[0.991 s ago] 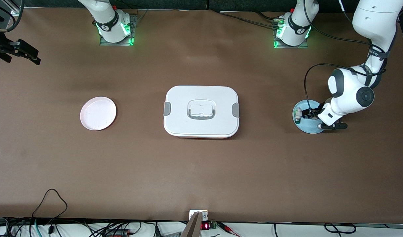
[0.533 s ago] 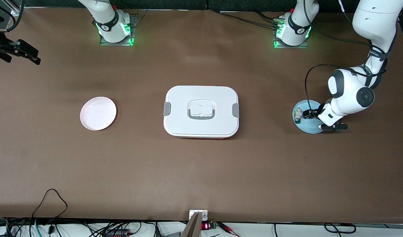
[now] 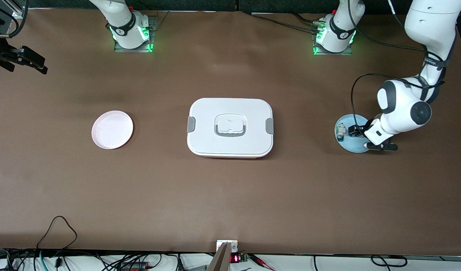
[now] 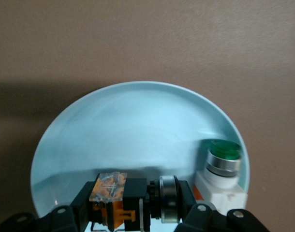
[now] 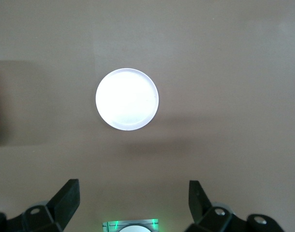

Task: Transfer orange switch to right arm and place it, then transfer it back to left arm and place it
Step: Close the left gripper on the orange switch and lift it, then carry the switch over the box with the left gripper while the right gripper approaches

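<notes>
The orange switch (image 4: 130,199), black with an orange end and a silver ring, lies low in the pale blue plate (image 4: 138,121). My left gripper (image 4: 138,203) is shut on it, one finger at each end. In the front view the left gripper (image 3: 354,130) sits over that blue plate (image 3: 351,146) at the left arm's end of the table, and the switch is hidden under the hand. The white box (image 3: 230,128) stands mid-table. My right gripper (image 3: 29,62) waits open and empty, high over the right arm's end of the table; the right wrist view shows it (image 5: 133,193) with nothing between the fingers.
A white-and-green component (image 4: 222,166) stands in the blue plate beside the switch, also seen in the front view (image 3: 341,131). A pink plate (image 3: 112,129) lies between the box and the right arm's end; it shows below the right gripper (image 5: 127,99). Cables run along the table's near edge.
The left gripper's fingers have closed onto the orange switch in the blue plate. The left arm's elbow has shifted slightly. The right arm has not moved.
</notes>
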Robot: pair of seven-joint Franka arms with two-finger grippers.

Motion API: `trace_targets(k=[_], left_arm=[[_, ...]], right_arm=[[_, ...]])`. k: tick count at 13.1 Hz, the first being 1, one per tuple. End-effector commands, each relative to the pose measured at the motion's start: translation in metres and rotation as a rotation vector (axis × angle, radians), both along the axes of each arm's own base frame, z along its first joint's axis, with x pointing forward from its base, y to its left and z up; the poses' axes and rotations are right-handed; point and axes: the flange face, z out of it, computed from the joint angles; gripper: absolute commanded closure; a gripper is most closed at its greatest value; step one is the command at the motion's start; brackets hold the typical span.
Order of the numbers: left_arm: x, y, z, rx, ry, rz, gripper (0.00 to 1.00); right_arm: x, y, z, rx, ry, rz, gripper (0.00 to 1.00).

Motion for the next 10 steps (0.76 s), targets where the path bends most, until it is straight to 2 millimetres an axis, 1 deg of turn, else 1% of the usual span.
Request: trace_targets(k=[1, 2, 3, 4, 5, 6, 7, 9, 10], left_arm=[[0.023, -0.011, 0.053, -0.038, 0.061, -0.04, 0.86], [0.029, -0.023, 0.071, -0.043, 0.099, -0.043, 0.87], [0.034, -0.032, 0.088, -0.039, 0.142, -0.013, 0.87], [0.036, -0.046, 0.105, -0.041, 0.2, 0.018, 0.87], [0.038, -0.071, 0.119, -0.044, 0.249, 0.046, 0.87], [0.037, -0.096, 0.136, -0.064, 0.307, 0.12, 0.88], [0.038, -0.121, 0.159, -0.082, 0.356, 0.189, 0.88], [0.035, -0.167, 0.197, -0.112, 0.438, 0.3, 0.88], [0.032, -0.188, 0.223, -0.132, 0.464, 0.342, 0.88]], right_arm=[[0.019, 0.005, -0.012, 0.045, 0.031, 0.005, 0.0], [0.03, 0.008, -0.027, 0.05, 0.06, 0.006, 0.0], [0.033, 0.01, -0.027, 0.071, 0.056, 0.009, 0.0], [0.034, 0.009, -0.024, 0.094, 0.048, 0.003, 0.0], [0.034, 0.009, -0.021, 0.122, 0.04, 0.001, 0.0], [0.033, 0.01, -0.017, 0.141, 0.031, 0.029, 0.0], [0.034, 0.012, -0.013, 0.162, 0.019, 0.05, 0.0], [0.037, 0.024, -0.007, 0.295, -0.011, 0.06, 0.0], [0.04, 0.035, -0.006, 0.401, -0.025, 0.068, 0.0]])
